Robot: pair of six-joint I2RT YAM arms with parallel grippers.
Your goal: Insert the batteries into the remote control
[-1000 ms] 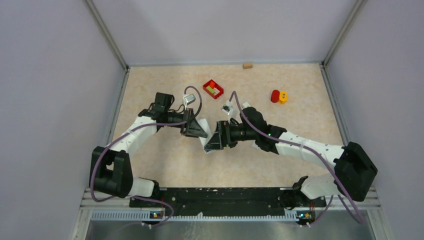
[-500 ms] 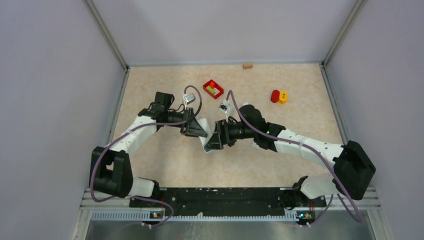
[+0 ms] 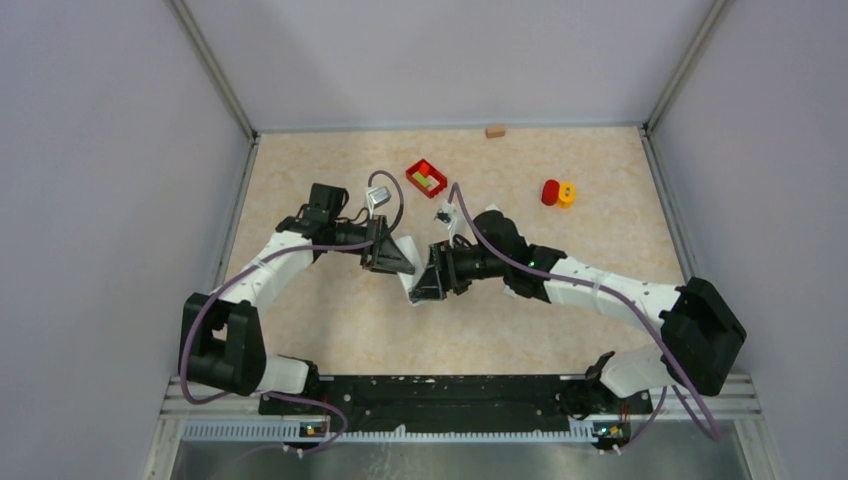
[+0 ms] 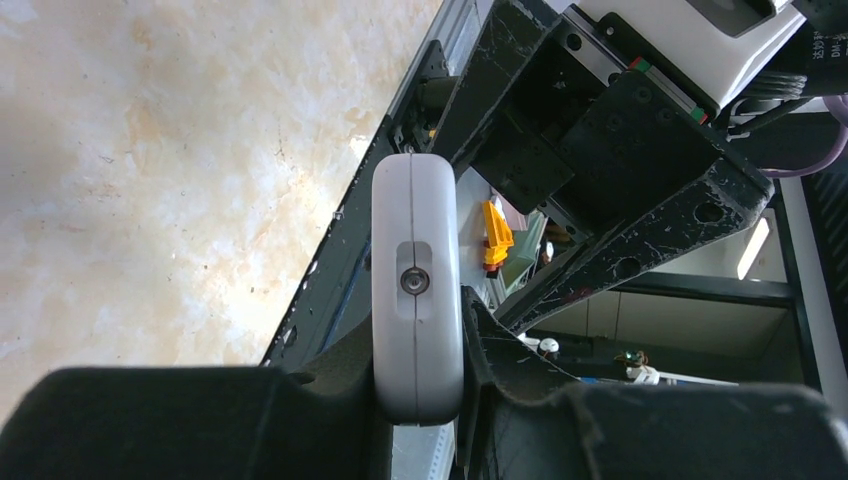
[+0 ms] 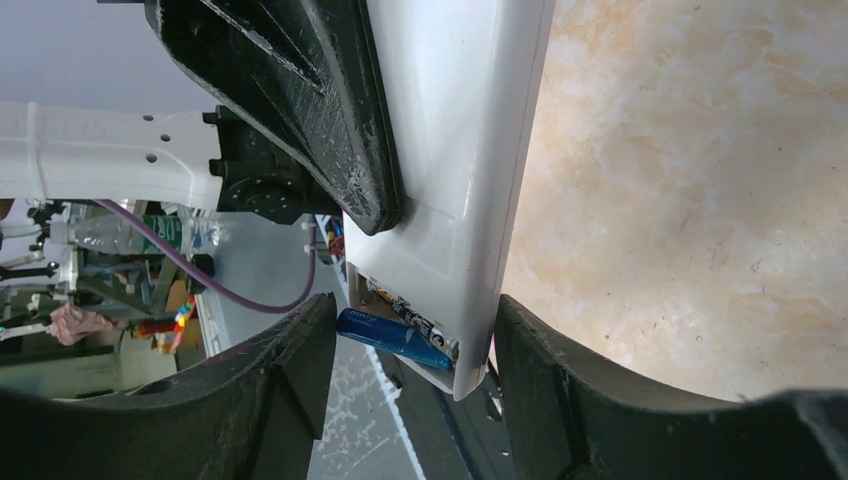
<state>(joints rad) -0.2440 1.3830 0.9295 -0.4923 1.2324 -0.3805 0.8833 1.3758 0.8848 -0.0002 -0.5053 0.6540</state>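
A blue battery point(image 5: 393, 338) lies beside a dark battery point(image 5: 422, 322) in the open bay of the white remote control point(image 5: 470, 150), held over the counter point(image 3: 330, 320) at centre frame in the overhead view. The left claw point(image 4: 415, 360) is clenched on the remote's body; the right claw point(image 5: 415, 340) straddles its open end (whether it squeezes cannot be told). Seating the cells appears under way, and next the blue one likely needs pressing flat.

You've got a beige marbled tabletop point(image 3: 620, 200) boxed in by plain lilac-grey walls point(image 3: 450, 60) left, far and right, evenly lit.
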